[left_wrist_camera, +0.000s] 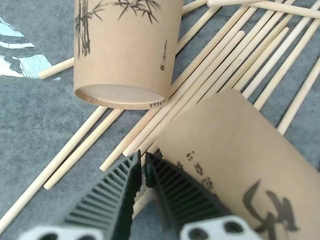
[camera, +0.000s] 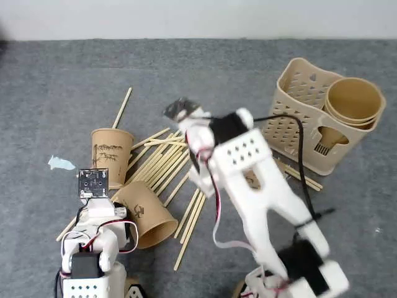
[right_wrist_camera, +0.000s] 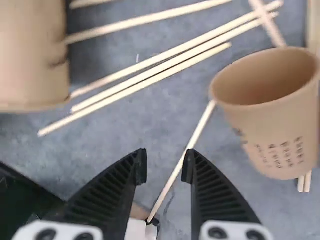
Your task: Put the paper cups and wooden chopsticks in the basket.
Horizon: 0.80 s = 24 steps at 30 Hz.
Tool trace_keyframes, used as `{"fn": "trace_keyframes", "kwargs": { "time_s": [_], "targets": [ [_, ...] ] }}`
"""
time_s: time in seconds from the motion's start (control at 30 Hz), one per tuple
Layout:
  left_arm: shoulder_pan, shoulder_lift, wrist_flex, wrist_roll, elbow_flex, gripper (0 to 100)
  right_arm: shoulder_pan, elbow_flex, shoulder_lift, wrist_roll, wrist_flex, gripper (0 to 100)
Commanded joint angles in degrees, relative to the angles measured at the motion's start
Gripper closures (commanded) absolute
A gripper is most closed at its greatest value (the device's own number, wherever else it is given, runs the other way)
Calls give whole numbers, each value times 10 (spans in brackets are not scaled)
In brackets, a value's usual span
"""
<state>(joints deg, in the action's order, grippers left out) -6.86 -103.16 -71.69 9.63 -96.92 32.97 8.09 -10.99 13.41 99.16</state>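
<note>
I hold left arm (camera: pixel 93 261) tucked back, folded low; left gripper (left_wrist_camera: pixel 141 167) angled down, jaws pressed almost together. Right arm (camera: pixel 257 174) stretched far forward across middle; right gripper (right_wrist_camera: pixel 164 167) pointing down, jaws parted.

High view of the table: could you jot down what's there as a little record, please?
basket: beige slotted plastic basket, beyond the right arm, stacked brown paper cups inside
loose cups: bamboo-printed paper cup; brown paper cup lying on its side
chopsticks: pale wooden chopsticks scattered on grey table
left gripper: shut, beside the lying cup
right gripper: open over one chopstick, third paper cup close by
</note>
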Motion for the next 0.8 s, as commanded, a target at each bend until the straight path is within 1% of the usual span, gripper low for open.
{"fn": "trace_keyframes", "kwargs": {
  "time_s": [0.0,0.17,0.37,0.43,0.53,0.77],
  "targets": [
    [2,-6,-3,3,5,986,42,101,-109,4,-67,859],
    [2,-6,-3,3,5,986,100,258,-240,1,-176,859],
    [2,-6,-3,3,5,986,175,366,-349,-1,-233,856],
    [2,-6,-3,3,5,986,199,390,-375,-2,-249,856],
    [2,-6,-3,3,5,986,224,429,-402,-26,-289,855],
    [2,-6,-3,3,5,986,251,510,-413,-37,-407,855]
  ]
}}
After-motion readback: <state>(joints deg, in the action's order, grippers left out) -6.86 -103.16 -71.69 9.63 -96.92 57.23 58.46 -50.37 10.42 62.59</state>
